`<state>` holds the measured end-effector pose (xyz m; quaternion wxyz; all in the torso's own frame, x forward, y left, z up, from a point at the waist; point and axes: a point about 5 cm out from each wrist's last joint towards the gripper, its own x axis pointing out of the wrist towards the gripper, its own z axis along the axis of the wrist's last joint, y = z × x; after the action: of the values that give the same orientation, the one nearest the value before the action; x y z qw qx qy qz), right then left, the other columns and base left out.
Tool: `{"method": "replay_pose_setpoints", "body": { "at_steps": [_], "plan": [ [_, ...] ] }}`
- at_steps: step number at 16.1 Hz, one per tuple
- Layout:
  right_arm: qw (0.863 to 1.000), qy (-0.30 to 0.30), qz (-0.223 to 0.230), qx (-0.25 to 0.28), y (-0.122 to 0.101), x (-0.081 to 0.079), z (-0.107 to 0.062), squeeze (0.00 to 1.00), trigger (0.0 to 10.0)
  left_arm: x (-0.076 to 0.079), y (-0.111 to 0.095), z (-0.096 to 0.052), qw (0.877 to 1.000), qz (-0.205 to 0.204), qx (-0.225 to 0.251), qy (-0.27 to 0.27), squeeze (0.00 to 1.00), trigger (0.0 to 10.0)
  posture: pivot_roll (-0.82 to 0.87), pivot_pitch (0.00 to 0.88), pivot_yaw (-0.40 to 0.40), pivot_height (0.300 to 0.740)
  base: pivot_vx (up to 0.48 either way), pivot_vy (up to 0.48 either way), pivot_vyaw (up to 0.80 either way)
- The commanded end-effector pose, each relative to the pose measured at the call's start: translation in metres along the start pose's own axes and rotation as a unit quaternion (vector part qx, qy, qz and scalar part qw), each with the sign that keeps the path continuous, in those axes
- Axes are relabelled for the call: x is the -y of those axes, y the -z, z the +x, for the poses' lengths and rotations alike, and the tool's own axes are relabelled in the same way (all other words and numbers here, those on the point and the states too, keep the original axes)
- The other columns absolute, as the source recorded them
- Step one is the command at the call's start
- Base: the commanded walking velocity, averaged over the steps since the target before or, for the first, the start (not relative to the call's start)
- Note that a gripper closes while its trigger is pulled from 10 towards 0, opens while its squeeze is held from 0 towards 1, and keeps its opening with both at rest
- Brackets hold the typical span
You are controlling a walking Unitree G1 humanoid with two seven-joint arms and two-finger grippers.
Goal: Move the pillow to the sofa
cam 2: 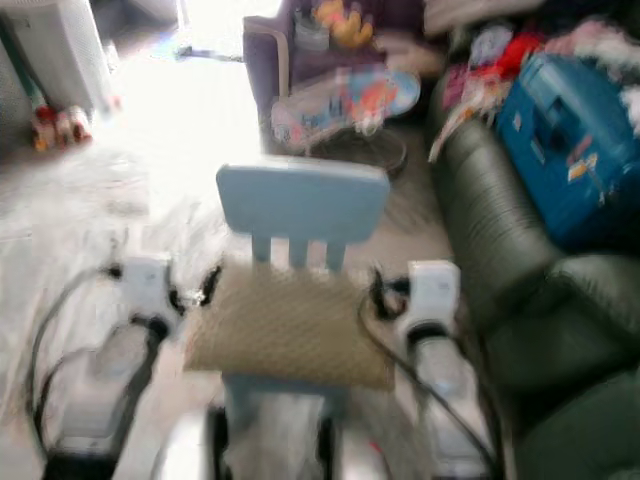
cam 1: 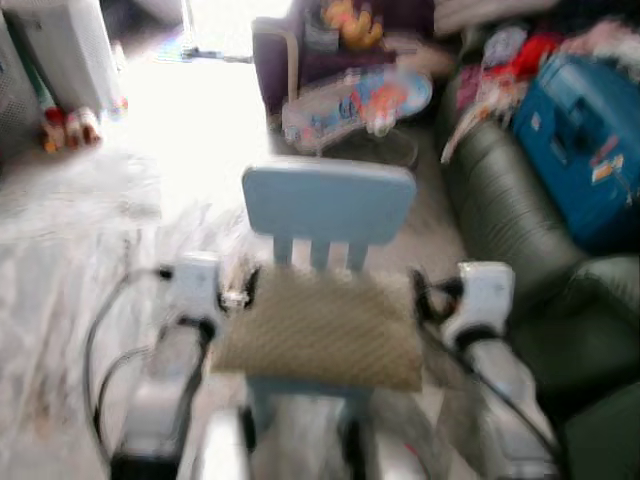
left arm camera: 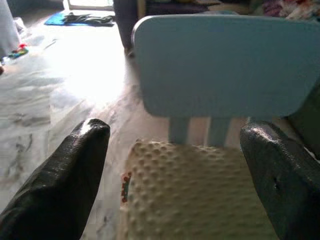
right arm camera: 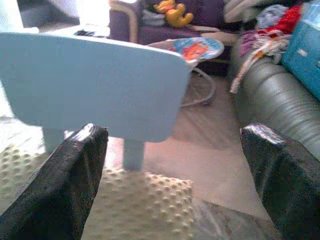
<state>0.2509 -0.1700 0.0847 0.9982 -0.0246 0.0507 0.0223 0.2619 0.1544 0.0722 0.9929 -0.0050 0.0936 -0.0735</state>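
Both grippers flank the beige dotted pillow (cam 1: 320,328) lying on the light-blue chair (cam 1: 330,205): left gripper (left arm camera: 175,165) at its left edge, right gripper (right arm camera: 172,165) at its right, fingers spread wide. Farther right sits the dark green sofa (cam 1: 520,220).

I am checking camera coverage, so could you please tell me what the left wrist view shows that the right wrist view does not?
The left wrist view alone shows a blue mat on the sunlit floor. The right wrist view alone shows a yellow soft toy and a blue case. Both show the light blue chair, the dotted beige pillow on its seat, and an open end effector's black fingers.
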Motion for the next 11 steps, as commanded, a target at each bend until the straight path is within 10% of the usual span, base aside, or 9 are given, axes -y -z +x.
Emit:
{"method": "replay_pose_setpoints", "body": {
  "at_steps": [1,8,11],
  "plan": [
    [1.000,0.014,-0.003,-0.007,0.003,0.007,-0.005,0.00,10.0,0.010,-0.004,0.000,1.000,-0.011,0.006,0.015,0.00,10.0,-0.04,0.000,-0.053,0.645,0.000,0.000,0.00],
    [0.998,0.042,0.029,-0.031,0.006,0.010,-0.027,0.00,10.0,-0.004,0.017,-0.036,0.998,0.009,-0.060,0.007,0.00,10.0,-0.02,0.055,-0.027,0.610,0.000,0.000,0.00],
    [0.997,0.050,0.041,-0.039,0.008,0.010,-0.021,0.00,10.0,-0.010,0.001,-0.027,0.999,0.020,-0.029,-0.021,0.00,10.0,-0.02,0.055,-0.054,0.580,0.000,0.000,0.00]
  ]
}}
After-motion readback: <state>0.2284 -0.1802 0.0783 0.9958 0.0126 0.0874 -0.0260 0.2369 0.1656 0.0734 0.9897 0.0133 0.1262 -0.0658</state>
